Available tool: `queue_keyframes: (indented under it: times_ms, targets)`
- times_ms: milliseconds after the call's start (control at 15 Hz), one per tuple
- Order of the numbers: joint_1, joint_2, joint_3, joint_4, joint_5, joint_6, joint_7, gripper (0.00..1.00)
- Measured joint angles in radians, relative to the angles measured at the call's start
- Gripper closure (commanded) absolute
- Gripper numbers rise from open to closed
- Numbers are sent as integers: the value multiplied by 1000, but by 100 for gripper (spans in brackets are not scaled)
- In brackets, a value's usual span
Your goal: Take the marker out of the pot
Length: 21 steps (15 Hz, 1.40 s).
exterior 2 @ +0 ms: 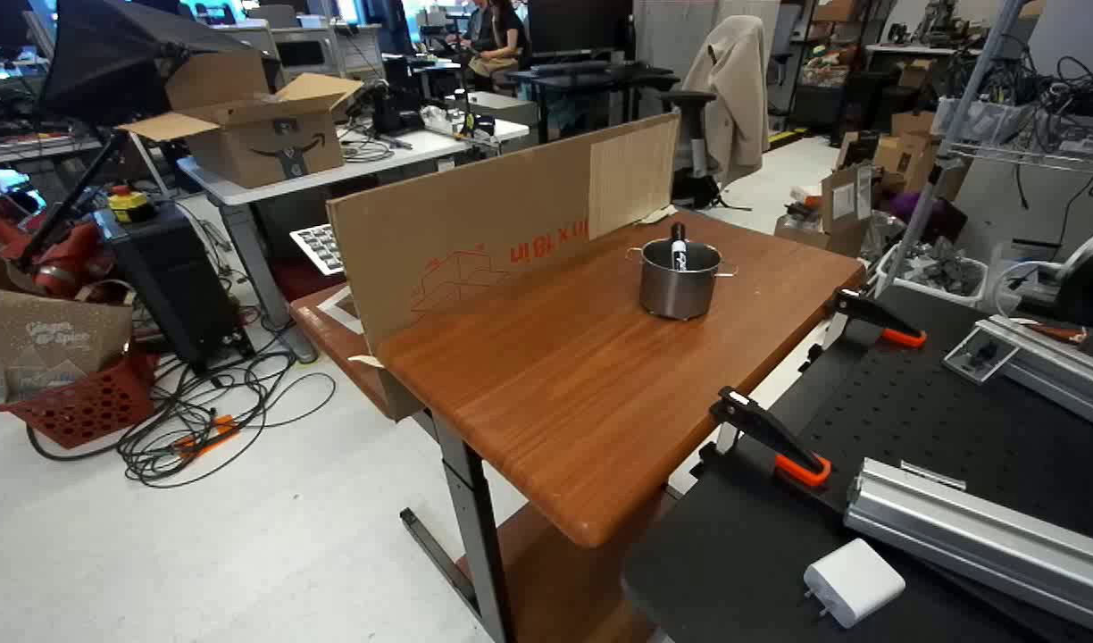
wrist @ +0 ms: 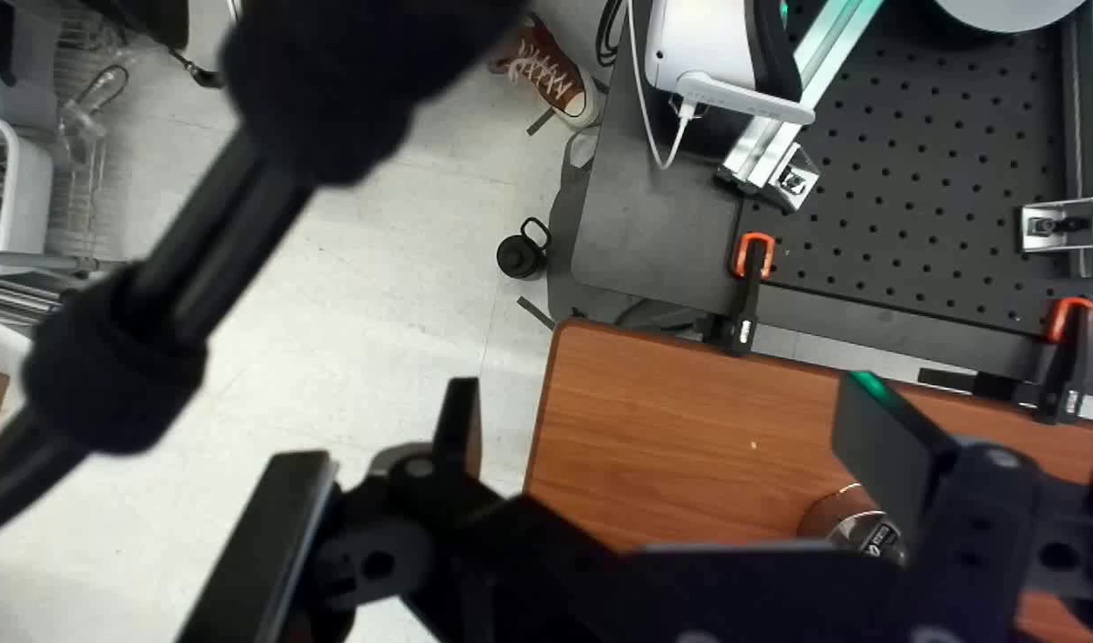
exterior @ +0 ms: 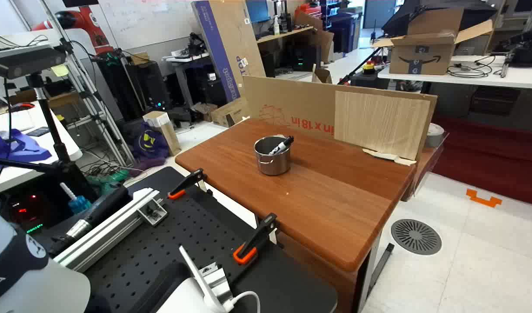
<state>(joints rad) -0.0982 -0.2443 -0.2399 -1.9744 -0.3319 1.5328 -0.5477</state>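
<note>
The pot (exterior: 272,164) is a shiny steel cylinder with thin wire side handles. It stands upright on the brown wooden table; it also shows in an exterior view (exterior 2: 676,296). The marker (exterior: 281,146) has a white body with dark print and a black cap. It leans inside the pot with the cap above the rim, also seen in an exterior view where the marker (exterior 2: 679,252) points up. In the wrist view the pot (wrist: 832,513) and marker (wrist: 880,539) are partly hidden behind the right finger and gripper body. My gripper (wrist: 658,391) is wide open and empty, high above the table.
A cardboard sheet (exterior: 292,102) stands upright along the table's far edge. Two black-and-orange clamps (exterior 2: 765,433) grip the near edge beside the black perforated board (exterior: 131,256). Aluminium rails (exterior 2: 984,536) and a white plug (exterior 2: 855,582) lie on that board.
</note>
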Motion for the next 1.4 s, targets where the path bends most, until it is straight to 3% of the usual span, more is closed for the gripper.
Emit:
queue_keyframes:
  times_ms: [400, 800, 1400]
  targets:
    - [0, 6, 6, 1, 12, 0, 3, 0]
    - [7, 43, 39, 10, 115, 0, 42, 0]
    - [14, 196, 106, 31, 333, 73, 254, 0]
